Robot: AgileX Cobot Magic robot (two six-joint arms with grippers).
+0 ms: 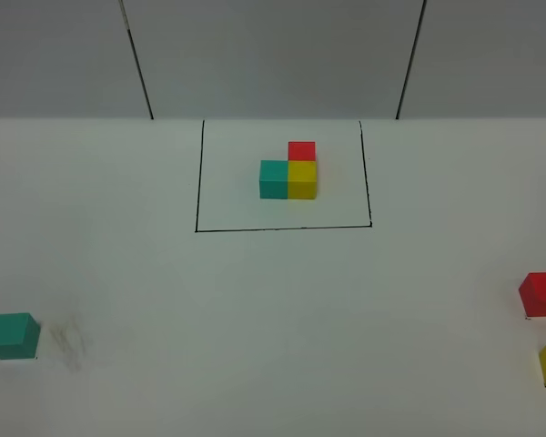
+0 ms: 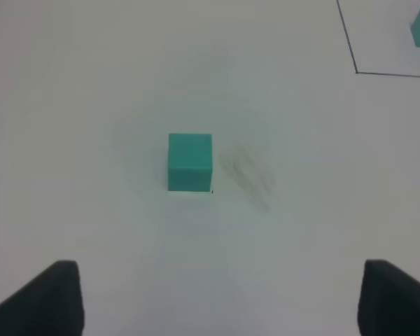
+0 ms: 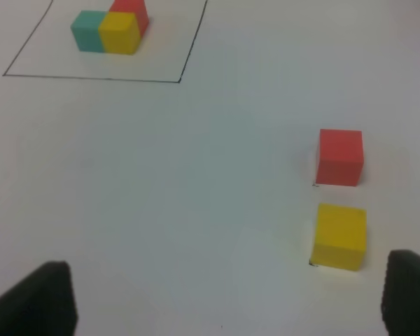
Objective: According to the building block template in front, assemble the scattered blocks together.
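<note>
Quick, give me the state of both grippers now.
Left gripper: open, empty, facing the loose teal cube.
Right gripper: open, empty, loose yellow cube near one finger.

Bright even light; faint shadows; soft blur in wrist views

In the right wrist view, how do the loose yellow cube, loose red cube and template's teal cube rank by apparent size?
1. loose yellow cube
2. loose red cube, slightly smaller
3. template's teal cube, smallest
Camera nearness may explain this.
</note>
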